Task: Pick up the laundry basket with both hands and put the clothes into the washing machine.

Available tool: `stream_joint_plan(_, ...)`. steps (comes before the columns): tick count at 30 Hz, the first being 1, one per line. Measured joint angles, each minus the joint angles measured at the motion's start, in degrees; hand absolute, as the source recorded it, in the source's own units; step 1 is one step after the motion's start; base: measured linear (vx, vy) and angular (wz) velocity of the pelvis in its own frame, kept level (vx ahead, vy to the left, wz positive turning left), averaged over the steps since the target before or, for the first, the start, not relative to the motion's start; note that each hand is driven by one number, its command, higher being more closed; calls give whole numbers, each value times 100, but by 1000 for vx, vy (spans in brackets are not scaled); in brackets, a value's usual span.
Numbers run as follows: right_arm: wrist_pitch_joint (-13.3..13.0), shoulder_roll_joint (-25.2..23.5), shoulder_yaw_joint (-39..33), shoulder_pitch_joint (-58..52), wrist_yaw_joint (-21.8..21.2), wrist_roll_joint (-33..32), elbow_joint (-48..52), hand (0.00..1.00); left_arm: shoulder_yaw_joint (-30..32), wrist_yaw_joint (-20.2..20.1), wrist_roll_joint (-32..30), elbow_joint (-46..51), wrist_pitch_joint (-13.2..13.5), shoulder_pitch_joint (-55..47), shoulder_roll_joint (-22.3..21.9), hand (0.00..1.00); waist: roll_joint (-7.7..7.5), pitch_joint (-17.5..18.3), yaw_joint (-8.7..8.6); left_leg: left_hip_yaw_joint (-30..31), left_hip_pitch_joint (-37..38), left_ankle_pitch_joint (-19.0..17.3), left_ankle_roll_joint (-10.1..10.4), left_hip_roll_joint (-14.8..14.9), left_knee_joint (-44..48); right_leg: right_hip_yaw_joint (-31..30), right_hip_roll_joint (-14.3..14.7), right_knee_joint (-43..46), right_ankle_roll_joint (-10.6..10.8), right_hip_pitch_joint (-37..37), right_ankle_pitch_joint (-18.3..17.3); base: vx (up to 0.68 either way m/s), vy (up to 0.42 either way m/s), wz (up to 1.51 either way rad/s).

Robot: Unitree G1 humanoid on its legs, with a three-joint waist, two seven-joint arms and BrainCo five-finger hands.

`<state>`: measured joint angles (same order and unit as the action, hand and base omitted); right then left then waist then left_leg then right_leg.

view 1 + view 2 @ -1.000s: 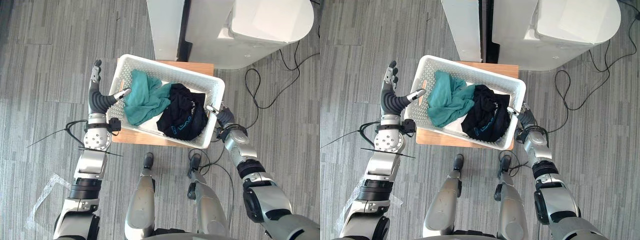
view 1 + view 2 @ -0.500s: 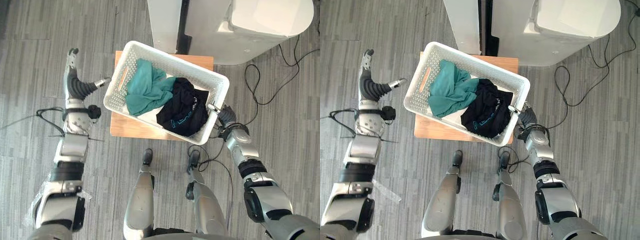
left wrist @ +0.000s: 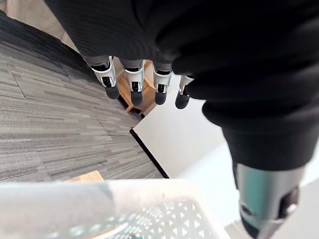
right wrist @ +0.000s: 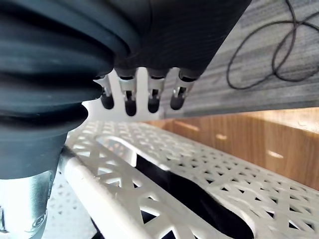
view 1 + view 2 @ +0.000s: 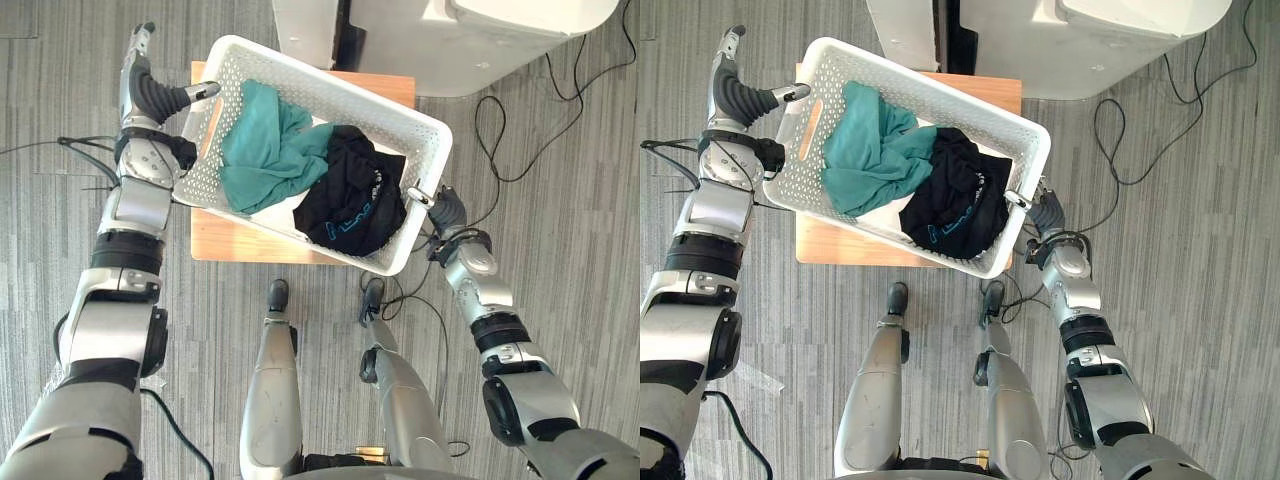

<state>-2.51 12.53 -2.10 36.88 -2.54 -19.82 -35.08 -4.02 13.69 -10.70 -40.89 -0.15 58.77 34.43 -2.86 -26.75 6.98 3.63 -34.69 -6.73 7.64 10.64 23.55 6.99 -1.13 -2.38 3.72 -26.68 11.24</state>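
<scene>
Left eye view, centre: laundry basket [image 5: 340, 92] sits between left hand [image 5: 150, 98] and right hand [image 5: 448, 211], each with straight, spread fingers.

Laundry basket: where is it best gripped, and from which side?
By the handle slot in each short end wall of the laundry basket, left hand and right hand coming from the outer ends; it is long and loaded.

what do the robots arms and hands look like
The arms are silver-grey metal segments with darker bands at the joints. The left hand and right hand have silver fingers with dark tips and a separate thumb. A dark ribbed cover wraps each hand's back and wrist.
</scene>
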Motion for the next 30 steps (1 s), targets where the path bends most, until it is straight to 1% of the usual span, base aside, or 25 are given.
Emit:
stream_joint_plan(4, -15, -41, 95, 37, -1, -39, 77, 0, -61, -137, 1, -316, -28, 259, -72, 0, -6, -2, 2, -41, -179, -115, 22, 125, 230, -33, 110, -39, 43, -95, 39, -19, -35, -18)
stream_joint_plan(5, -15, -49, 130, 65, -1, -39, 96, 0, -64, -150, -3, -442, -70, 299, -122, 0, -15, -7, 0, -75, -193, -136, 28, 150, 265, -61, 135, -97, 21, -101, 165, -9, -14, -16)
stream_joint_plan(7, -14, -71, 174, 133, -1, -39, 95, 0, -65, -242, -20, -591, -88, 315, -186, 0, -29, -15, -5, -123, -206, -156, 19, 164, 296, -86, 135, -108, 44, -115, 182, -9, -9, -16)
stream_joint_plan(8, -13, -93, 203, 167, 0, -39, 97, 0, -55, -226, -60, -690, -93, 327, -238, 0, -52, -26, -11, -158, -229, -194, 19, 187, 365, -97, 146, -108, 44, -132, 182, -17, -8, -20)
stream_joint_plan(12, -1, -92, 221, 203, 10, -37, 108, 0, 12, -246, -326, -807, -111, 374, -226, 0, -55, -26, -2, -188, -338, -304, 3, 262, 591, -131, 205, -117, 44, -161, 182, -19, -10, -13)
stream_joint_plan(16, 29, -92, 257, 274, 48, -37, 108, 0, 359, -279, -425, -1008, -136, 355, -269, 0, -66, -20, -5, -240, -404, -337, -16, 272, 677, -230, 212, -175, 50, -180, 177, -25, -14, -7)
stream_joint_plan(17, 55, -92, 266, 278, 65, -34, 108, 0, 451, -349, -511, -1042, -142, 352, -280, 0, -72, -16, -9, -242, -408, -341, -16, 277, 688, -231, 216, -175, 54, -180, 174, -28, -23, -5)
stream_joint_plan(21, 124, -93, 281, 297, 108, -29, 101, 0, 567, -383, -609, -1066, -186, 238, -280, 0, -104, 3, -10, -251, -412, -343, -16, 281, 708, -233, 220, -171, 57, -180, 172, 0, 0, 0)
stream_joint_plan(23, 133, -94, 308, 319, 112, -27, 85, 0, 669, -379, -652, -1065, -188, 168, -279, 0, -148, 30, -19, -256, -414, -344, -17, 281, 721, -231, 219, -170, 54, -183, 175, 0, 0, 0)
stream_joint_plan(27, 175, -106, 364, 288, 122, 19, -4, 0, 705, -373, -650, -1054, -188, 12, -264, 0, -285, 126, -18, -250, -414, -342, -18, 270, 688, -226, 211, -169, 49, -185, 179, 0, 0, 0)
stream_joint_plan(30, 195, -168, 380, 160, 122, 24, -12, 0, 837, -376, -630, -1044, -188, -166, -283, 0, -318, 240, -41, -246, -410, -340, -20, 245, 661, -225, 190, -169, 47, -185, 181, -6, -6, 3)
